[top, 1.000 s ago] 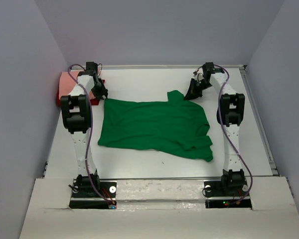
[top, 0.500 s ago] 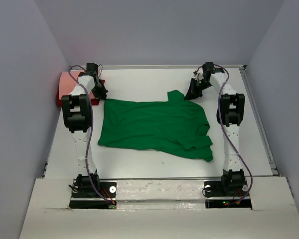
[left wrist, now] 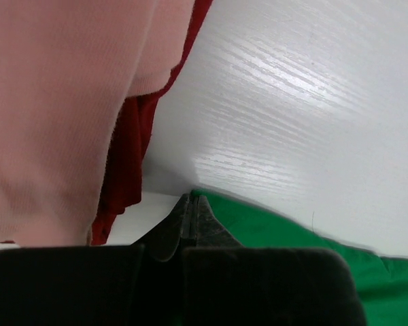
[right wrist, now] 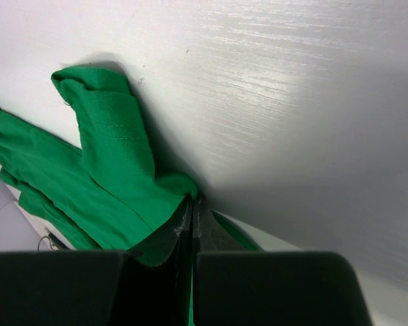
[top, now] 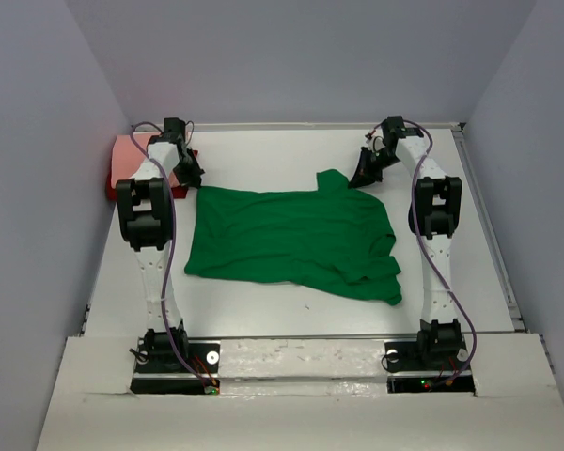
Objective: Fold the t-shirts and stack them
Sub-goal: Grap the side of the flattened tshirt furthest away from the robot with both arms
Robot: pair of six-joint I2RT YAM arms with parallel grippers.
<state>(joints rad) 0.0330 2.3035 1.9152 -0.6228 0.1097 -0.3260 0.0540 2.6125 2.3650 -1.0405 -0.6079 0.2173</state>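
Where the left gripper (left wrist: 192, 206) sat: jaws pressed together on the far-left corner of the green t-shirt (left wrist: 292, 248), low against the table (left wrist: 292, 102).
Right gripper (right wrist: 192, 204): likewise closed, with a pinch of the same shirt's far-right edge between its fingers, beside a sleeve that stuck out toward the back.
Green t-shirt: lay spread across the middle of the table, wrinkled and slightly bunched on the right, with no fold in it yet.
Salmon-pink t-shirt (left wrist: 54, 102): rested on the dark red t-shirt (left wrist: 126, 163) at the far-left corner, just beside the left gripper and apart from the green one.
Done, by my reading: the pink and red shirts looked compact and piled, so they were probably folded and stacked.
Left to do: the green shirt needed all its folds, then placing on that pile.
Step in hand, judged: both far corners seemed taken for a first fold toward the near edge.
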